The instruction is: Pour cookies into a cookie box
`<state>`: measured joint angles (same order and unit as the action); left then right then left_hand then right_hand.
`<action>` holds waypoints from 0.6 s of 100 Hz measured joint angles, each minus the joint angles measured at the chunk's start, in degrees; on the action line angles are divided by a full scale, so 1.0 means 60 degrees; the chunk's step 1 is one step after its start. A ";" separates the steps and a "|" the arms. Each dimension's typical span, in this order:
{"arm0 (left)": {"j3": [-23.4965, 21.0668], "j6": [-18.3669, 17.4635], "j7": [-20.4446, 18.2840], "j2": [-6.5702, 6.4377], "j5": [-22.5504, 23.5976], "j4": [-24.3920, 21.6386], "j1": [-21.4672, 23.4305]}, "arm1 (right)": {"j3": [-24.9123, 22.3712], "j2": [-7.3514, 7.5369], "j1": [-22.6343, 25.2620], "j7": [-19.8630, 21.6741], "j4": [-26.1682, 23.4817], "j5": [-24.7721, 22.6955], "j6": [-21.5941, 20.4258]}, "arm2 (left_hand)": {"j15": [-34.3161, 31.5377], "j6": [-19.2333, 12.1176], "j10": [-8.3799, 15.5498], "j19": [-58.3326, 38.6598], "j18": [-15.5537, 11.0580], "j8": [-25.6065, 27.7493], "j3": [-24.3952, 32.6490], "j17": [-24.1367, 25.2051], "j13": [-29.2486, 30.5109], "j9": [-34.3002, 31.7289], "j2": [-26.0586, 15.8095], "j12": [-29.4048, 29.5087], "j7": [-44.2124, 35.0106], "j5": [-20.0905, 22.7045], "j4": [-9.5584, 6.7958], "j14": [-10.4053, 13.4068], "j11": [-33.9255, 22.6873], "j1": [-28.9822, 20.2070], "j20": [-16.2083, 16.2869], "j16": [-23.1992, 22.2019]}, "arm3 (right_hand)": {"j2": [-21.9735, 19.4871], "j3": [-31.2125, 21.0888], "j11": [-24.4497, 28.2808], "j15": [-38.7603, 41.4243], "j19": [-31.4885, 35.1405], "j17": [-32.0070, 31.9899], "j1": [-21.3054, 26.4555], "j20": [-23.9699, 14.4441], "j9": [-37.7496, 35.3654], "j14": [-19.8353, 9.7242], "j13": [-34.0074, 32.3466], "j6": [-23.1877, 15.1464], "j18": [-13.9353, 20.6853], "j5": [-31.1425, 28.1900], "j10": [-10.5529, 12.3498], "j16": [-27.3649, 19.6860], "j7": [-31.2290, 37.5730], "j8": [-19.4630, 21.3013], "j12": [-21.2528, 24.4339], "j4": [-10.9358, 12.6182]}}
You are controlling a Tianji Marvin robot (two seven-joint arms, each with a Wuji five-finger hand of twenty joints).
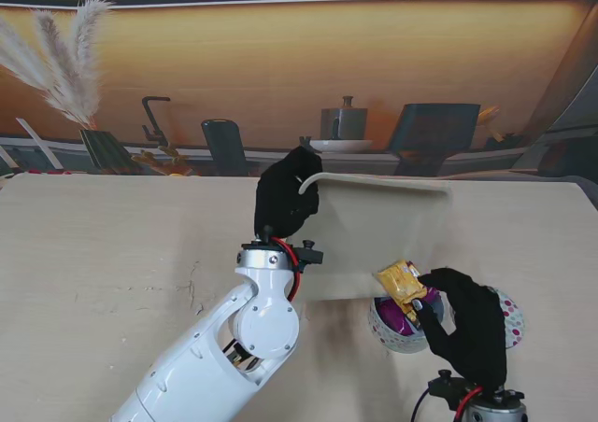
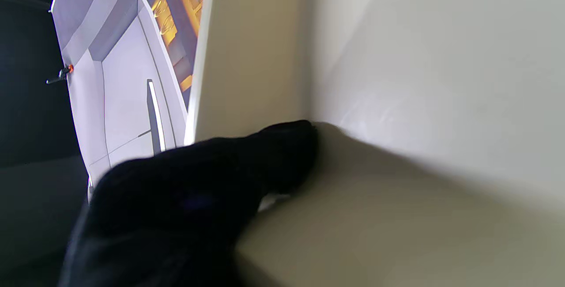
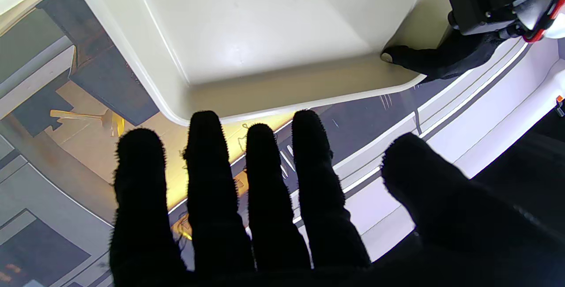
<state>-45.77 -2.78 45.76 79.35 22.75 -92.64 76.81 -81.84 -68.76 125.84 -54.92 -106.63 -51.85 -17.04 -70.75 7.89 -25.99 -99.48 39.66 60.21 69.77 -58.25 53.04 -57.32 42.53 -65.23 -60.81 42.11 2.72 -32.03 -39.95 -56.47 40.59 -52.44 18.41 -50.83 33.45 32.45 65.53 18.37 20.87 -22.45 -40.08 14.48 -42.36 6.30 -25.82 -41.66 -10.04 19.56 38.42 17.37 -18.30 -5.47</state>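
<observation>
In the middle of the surface (image 1: 103,254), the cream tray (image 1: 378,240) is tipped up on its side, its open face turned toward me and its nearer lower edge over the cookie box (image 1: 397,333). My left robot hand (image 1: 285,198) pinches the tray by its upper left corner, dark fingers (image 2: 282,154) wrapped over the rim; from the left wrist I see one fingertip pressed into the inner corner where the tray's wall meets its floor. A yellow wrapped cookie (image 1: 402,282) sits at the tray's lower edge, right at the mouth of the cookie box, and something purple lies inside the box beneath it, though I cannot make out what it is.

The cookie box is a small round container with a pale dotted wall, standing near me on the right side of the surface. My right robot hand (image 1: 472,324) is above its right side, fingers curled toward the yellow cookie; whether it truly grips the cookie or only steadies it, I cannot tell from the stand view. From the right wrist my fingers (image 3: 207,181) are stretched out side by side with the thumb apart, and the tray's pale inside (image 3: 265,35) fills the view beyond them.

Farther from me, along the back edge, a printed backdrop (image 1: 299,67) shows a kitchen scene.
</observation>
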 measured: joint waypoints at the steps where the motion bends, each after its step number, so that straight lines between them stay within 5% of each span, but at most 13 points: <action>1: 0.0007 0.0002 0.0001 -0.0006 0.0004 0.0013 -0.0008 | 0.0000 0.0000 0.0000 0.0000 0.0000 0.0001 0.0000 | 0.0000 -0.0001 0.0000 0.0000 0.0000 0.0000 0.0000 0.0000 0.0000 -0.0001 0.0000 0.0000 0.0000 -0.0001 0.0000 0.0001 0.0000 0.0002 0.0000 0.0010 | 0.0000 0.0000 0.0000 0.0000 0.0000 0.0000 0.0000 0.0000 0.0000 0.0000 0.0000 0.0000 0.0000 0.0000 0.0000 0.0000 0.0000 0.0000 0.0000 0.0000; 60: -0.0167 0.0008 0.0192 0.0054 -0.0492 -0.0088 0.0096 | 0.0013 -0.0008 -0.0009 0.0035 0.0005 0.0066 0.0005 | 0.0000 -0.0028 0.0000 0.0000 0.0000 -0.0002 0.0000 -0.0002 0.0008 -0.0007 0.0000 -0.0002 0.0000 -0.0002 0.0000 0.0010 -0.0006 0.0006 -0.0011 0.0027 | 0.0000 0.0000 0.0001 0.0040 0.0000 -0.0004 0.0000 0.0000 0.0000 0.0001 0.0005 0.0002 0.0000 0.0000 -0.0003 0.0000 0.0000 0.0000 0.0000 0.0000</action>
<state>-46.77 -2.73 46.91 79.67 19.80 -93.17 77.39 -81.76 -68.81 125.79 -54.71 -106.60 -51.45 -17.01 -70.75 7.72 -25.99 -99.48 39.66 60.19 69.77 -58.27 53.09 -57.36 42.53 -65.24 -60.81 42.09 2.72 -31.97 -39.98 -56.43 40.52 -52.28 18.41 -50.83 33.45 32.69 65.53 18.34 20.87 -22.45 -40.08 14.48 -42.33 6.32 -25.82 -41.66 -10.05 19.56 38.42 17.37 -18.30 -5.47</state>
